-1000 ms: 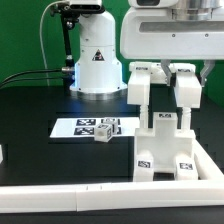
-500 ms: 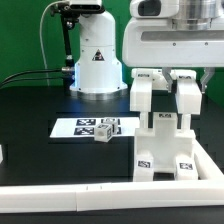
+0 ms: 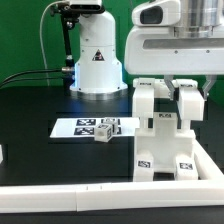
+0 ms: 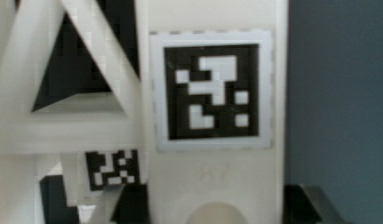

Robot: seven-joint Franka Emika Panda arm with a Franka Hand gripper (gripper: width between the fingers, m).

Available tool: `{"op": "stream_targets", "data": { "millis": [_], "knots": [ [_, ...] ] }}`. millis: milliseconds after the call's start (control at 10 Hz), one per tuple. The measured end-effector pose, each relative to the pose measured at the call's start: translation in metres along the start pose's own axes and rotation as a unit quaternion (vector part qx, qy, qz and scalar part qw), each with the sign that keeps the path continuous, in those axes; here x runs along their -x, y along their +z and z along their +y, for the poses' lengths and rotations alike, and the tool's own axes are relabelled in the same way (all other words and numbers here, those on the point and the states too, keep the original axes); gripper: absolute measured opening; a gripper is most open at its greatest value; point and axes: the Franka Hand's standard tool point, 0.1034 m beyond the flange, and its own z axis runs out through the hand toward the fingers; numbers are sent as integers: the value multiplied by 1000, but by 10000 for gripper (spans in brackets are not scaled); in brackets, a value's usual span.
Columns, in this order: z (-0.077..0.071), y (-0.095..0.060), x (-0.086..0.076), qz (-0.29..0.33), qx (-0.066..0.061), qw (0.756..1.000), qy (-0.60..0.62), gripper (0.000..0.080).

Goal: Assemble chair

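Observation:
In the wrist view a white chair bar (image 4: 206,60) with a black-and-white tag runs straight out from between my dark fingers. My gripper (image 4: 220,212) is shut on it. Beside it are slanting white bars and a second tag (image 4: 111,166) of the chair below. In the exterior view my gripper (image 3: 165,104) hangs just over the part-built white chair (image 3: 165,150). Two white uprights reach down from the hand to the chair's top block. There I cannot tell finger from held bar.
A small loose white chair piece (image 3: 106,130) lies on the marker board (image 3: 72,128) to the exterior view's left of the chair. The robot's white base (image 3: 97,60) stands behind. A long white border rail (image 3: 90,195) runs along the front.
My hand has come down toward the chair with the bar still in its grip. The chair and the loose piece have not moved.

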Motion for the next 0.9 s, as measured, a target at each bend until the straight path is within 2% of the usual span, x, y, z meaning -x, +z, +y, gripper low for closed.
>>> {"op": "stream_targets", "data": {
  "millis": [300,500,700,900],
  "knots": [
    [5,4,-1,-2,2,1000,3,284],
    [10,13,-2,-7,6,1000,7,284],
    [13,23,-2,-13,1,1000,22,284],
    [13,25,-6,-8,0,1000,26,284]
  ]
}}
